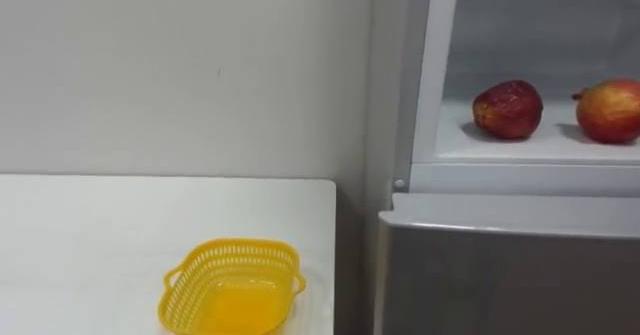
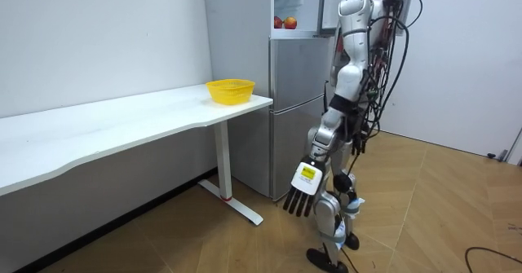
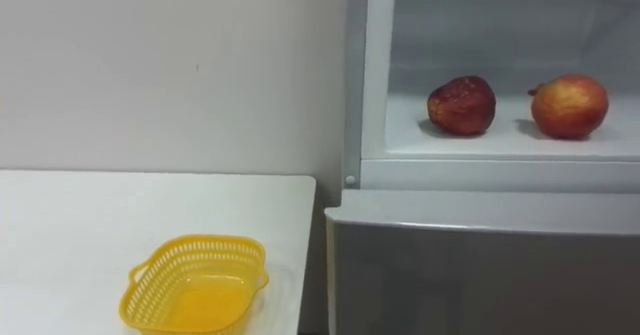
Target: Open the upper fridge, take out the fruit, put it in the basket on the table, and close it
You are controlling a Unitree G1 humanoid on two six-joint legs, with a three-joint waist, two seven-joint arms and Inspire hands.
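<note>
Room view gave you the robot standing upright in front of the fridge (image 2: 298,102), close to the end of the white table (image 2: 122,122). Its left hand (image 2: 303,193) hung low by its thigh with straight, loose fingers, holding nothing.

Head views showed you that the upper compartment stood open. Two apples sat on its white shelf (image 1: 520,147), side by side and a little apart. The darker apple (image 1: 508,110) was the one nearer the compartment's left frame, and the lighter apple (image 1: 608,112) lay further to the robot's right, close to the edge of the left eye view. Neither had been touched.

What the reach turned on was this: the fruit lay high, above the top edge of the closed lower door, and forward and to the right of where the head was looking, while the left hand was far below it. You would have had to raise an arm a long way before any grasp. I judge a reach from the robot's right side to be the shorter one. Both apples were roundish, so there was no long axis to line the fingers up with. A grasp from the front or from above looked equally fair.

A yellow basket (image 1: 232,287) sat empty on the table, near the corner beside the fridge, down and to the left of the shelf.
</note>
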